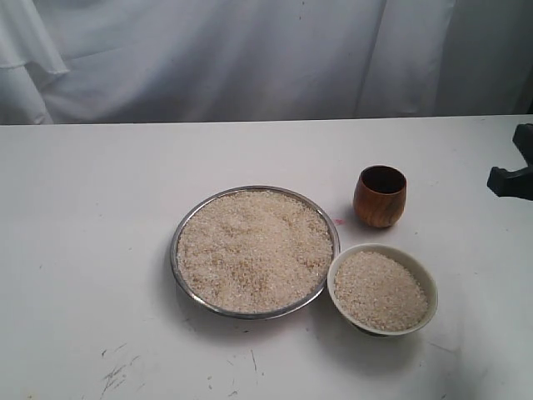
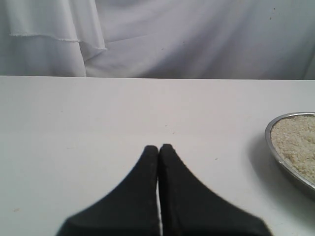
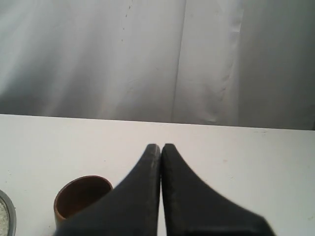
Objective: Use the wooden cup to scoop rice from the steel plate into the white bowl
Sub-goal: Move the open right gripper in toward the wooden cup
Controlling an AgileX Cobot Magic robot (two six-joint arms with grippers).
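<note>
I note left gripper [image 2: 158, 147] and right gripper [image 3: 161, 146] both pressed together on nothing, above the white table [image 1: 83, 250], the wooden cup [image 1: 380, 200] upright near the right one, rice [image 1: 254, 248] heaped across the steel plate [image 1: 174, 254], more filling the white bowl [image 1: 432, 302] just beside its rim.

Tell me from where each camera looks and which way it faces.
Exterior view: high at the table's front, looking down toward the white curtain; steel plate, white bowl, wooden cup; only the right arm shows, partly.
Left wrist view: low over the table, facing the curtain; shut left gripper, plate rim.
Right wrist view: low, facing the curtain; shut right gripper, cup.
The plate is in all three; the cup in exterior and right wrist.
</note>
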